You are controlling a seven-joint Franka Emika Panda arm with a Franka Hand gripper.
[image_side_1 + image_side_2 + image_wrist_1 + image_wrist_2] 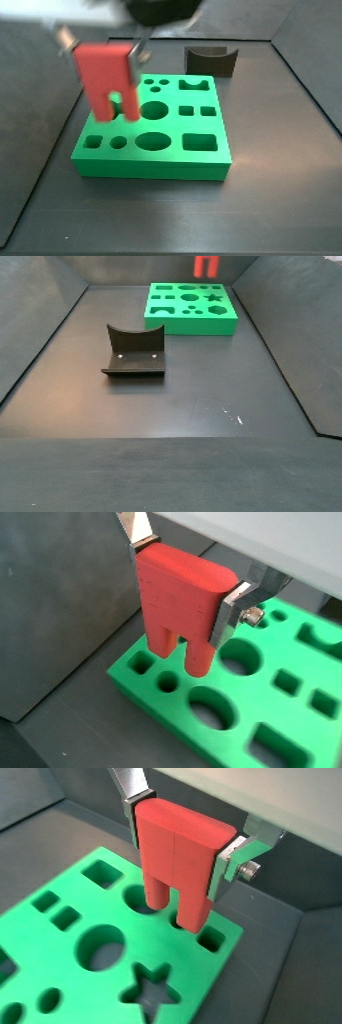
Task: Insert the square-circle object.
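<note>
My gripper [185,582] is shut on the square-circle object [181,597], a bright red piece held upright by its blocky top with its two short prongs pointing down. It shows the same way in both wrist views [181,853]. The prongs hang just above the green block [160,687], over holes near one of its edges [144,901]. I cannot tell whether the tips touch it. In a side view the gripper [104,45] holds the red piece [104,75] over the block's left part [154,150]. In a side view only the piece's lower end [205,266] shows above the block [191,311].
A dark grey block with a curved notch stands apart from the green block in both side views [210,60] [134,351]. Dark walls enclose the floor [174,446]. The green block has several shaped holes, among them a star [151,990].
</note>
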